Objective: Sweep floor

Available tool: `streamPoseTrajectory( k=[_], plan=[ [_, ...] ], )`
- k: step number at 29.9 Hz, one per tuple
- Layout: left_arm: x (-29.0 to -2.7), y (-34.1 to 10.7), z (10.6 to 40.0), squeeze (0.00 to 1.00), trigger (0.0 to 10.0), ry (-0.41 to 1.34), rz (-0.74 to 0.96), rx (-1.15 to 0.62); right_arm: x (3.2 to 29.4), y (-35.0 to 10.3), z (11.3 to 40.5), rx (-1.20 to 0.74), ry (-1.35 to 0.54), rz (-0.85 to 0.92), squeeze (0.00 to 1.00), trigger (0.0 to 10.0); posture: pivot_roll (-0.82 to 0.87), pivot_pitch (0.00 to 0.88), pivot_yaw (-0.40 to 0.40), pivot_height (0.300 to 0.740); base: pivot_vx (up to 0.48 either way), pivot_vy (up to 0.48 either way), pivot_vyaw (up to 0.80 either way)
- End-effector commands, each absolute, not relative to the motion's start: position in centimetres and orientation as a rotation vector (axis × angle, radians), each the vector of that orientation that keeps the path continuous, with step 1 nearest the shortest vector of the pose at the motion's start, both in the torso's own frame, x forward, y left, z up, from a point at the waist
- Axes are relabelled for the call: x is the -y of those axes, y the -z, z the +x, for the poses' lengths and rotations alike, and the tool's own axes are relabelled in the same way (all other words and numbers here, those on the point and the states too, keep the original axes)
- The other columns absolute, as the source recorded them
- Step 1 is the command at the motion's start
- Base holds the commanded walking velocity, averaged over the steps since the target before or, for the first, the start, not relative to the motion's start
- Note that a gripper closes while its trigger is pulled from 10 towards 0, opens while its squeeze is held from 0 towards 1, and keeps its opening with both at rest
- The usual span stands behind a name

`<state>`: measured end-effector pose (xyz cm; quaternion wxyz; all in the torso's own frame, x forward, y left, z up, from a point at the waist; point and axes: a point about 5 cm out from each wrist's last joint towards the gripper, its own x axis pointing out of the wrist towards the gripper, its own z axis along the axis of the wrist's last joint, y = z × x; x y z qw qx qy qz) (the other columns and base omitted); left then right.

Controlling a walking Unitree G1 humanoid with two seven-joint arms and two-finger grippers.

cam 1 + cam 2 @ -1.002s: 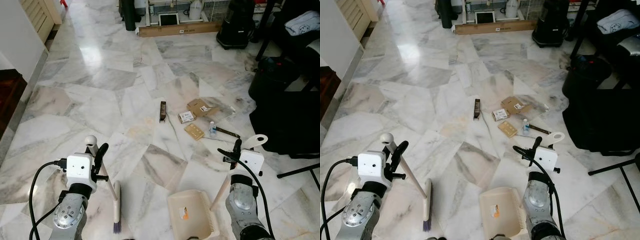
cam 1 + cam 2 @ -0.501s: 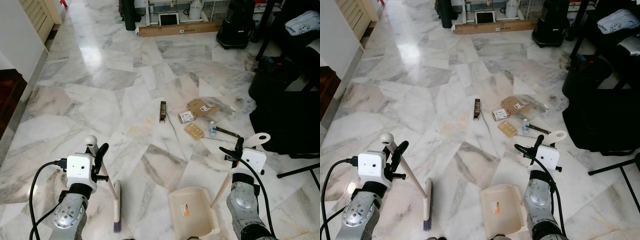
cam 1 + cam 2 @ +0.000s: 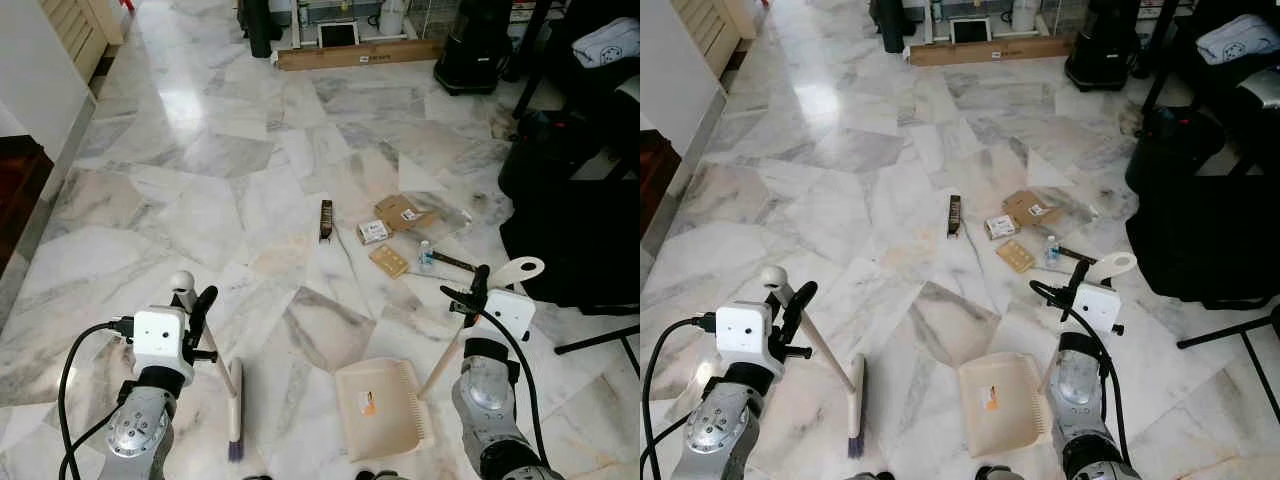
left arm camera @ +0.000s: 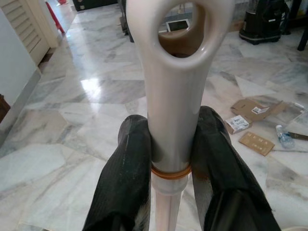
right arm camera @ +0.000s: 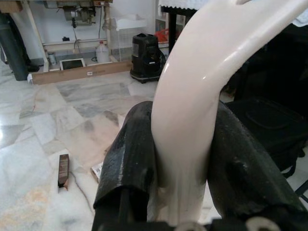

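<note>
Marble floor [image 3: 200,150] runs pale and glossy ahead, with a cluster of litter lying well apart from the robot: a dark strip [image 3: 325,220], flattened cardboard pieces [image 3: 397,213] and a small bottle [image 3: 425,256]. The left claw [image 4: 171,159] is clenched on the broom handle [image 4: 173,96], with the broom head [image 3: 235,410] resting on the floor just in front. The right claw [image 5: 185,159] is clenched on the dustpan handle [image 5: 202,86]; the dustpan [image 3: 380,408] sits flat on the marble, its mouth facing toward the broom.

Risks, as I judge them: the litter is spread out, so a broad stroke could scatter the light cardboard sideways or send the bottle rolling toward the dark furniture [image 3: 575,230] on the right. The polished marble may let the pan slide back when debris hits its lip. Both handles are smooth and gripped near their tops, so they could twist in the fingers under load.
</note>
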<state>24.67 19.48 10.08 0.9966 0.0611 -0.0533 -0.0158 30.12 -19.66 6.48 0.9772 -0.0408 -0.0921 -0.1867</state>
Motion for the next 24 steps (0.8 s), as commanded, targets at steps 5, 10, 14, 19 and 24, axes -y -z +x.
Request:
streamPoseTrajectory(
  k=[5,10,14,19,24],
  plan=[
    [-19.62,-10.96,24.51,0.0,10.0,0.031,0.122,0.151,19.47,-6.52,29.96,0.2,0.375,-0.069,0.21,10.0,0.07,0.194,0.044,0.74,0.0,0.0,0.0],
    [-19.62,-10.93,24.54,0.0,10.0,0.034,0.121,0.15,19.45,-6.45,29.97,0.194,0.375,-0.075,0.59,10.0,0.07,0.194,0.044,0.74,0.0,0.0,0.0],
    [-19.6,-10.9,24.55,0.0,10.0,0.036,0.121,0.149,19.43,-6.36,29.95,0.188,0.375,-0.078,0.43,10.0,0.07,0.194,0.044,0.74,0.0,0.0,0.0],
    [-19.45,-10.78,24.51,0.0,10.0,0.047,0.117,0.143,19.45,-6.13,29.85,0.175,0.377,-0.076,0.0,10.0,0.07,0.193,0.044,0.74,0.0,0.0,0.0],
    [-19.42,-10.75,24.51,0.0,10.0,0.051,0.116,0.139,19.5,-5.95,29.81,0.162,0.379,-0.072,0.0,10.0,0.07,0.193,0.043,0.74,0.0,0.0,0.0]
  ],
)
